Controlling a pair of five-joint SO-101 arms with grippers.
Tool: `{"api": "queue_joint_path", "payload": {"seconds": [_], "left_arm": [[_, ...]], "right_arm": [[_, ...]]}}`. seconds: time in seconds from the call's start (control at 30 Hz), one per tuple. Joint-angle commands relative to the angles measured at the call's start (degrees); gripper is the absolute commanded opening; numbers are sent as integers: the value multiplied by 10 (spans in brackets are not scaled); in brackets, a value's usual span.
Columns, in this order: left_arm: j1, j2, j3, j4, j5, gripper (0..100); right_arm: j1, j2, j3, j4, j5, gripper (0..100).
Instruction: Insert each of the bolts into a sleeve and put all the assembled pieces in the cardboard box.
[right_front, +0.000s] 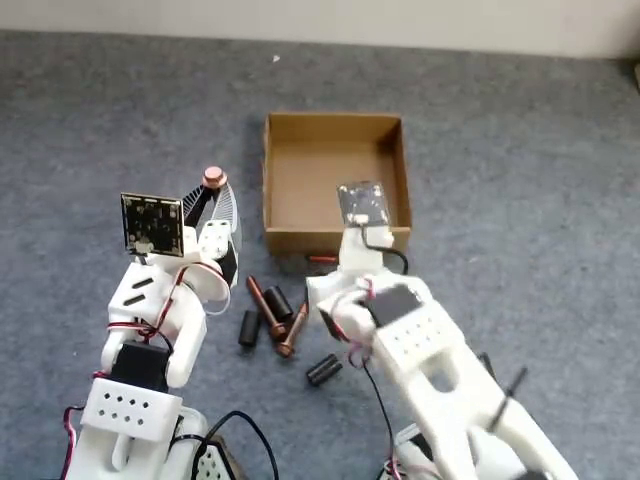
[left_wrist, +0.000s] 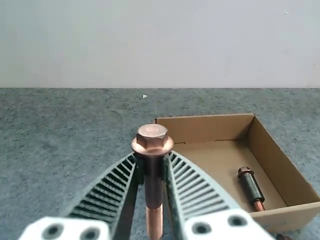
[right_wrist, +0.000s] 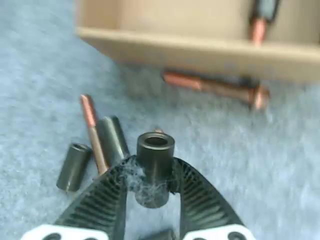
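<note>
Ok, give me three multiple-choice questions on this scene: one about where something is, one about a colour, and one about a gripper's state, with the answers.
1. Where does the assembled piece lie?
A) on the carpet
B) inside the cardboard box
C) balanced on the box's rim

2. What colour is the bolt in the left gripper?
A) blue
B) white
C) copper

3. What state is the right gripper in?
A) shut on a sleeve
B) open and empty
C) shut on a bolt

Answers:
1 B, the left wrist view shows it on the box floor.
2 C, head and shank both look copper.
3 A, the fingers clamp an upright dark sleeve.
</note>
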Motion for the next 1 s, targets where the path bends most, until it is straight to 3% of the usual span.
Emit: {"api": "queue_joint_path", "payload": {"seconds": [0.0,0.2,0.4,0.57,0.73,0.97], "left_arm": [[-5,-8,-38,-14,4,5],[-3,-8,-61,-5,4,5],[8,-8,-124,79,9,5],[45,-9,-124,87,11,5],[51,-9,-125,86,89,5],[53,-9,-125,86,122,5]], "right_arm": [[13,-102,67,-115,75,5],[13,-145,175,-276,168,5],[12,-150,234,-410,202,5],[-23,-150,292,-534,251,5],[-34,-150,327,-622,263,5],[-36,-151,364,-735,263,5]]}}
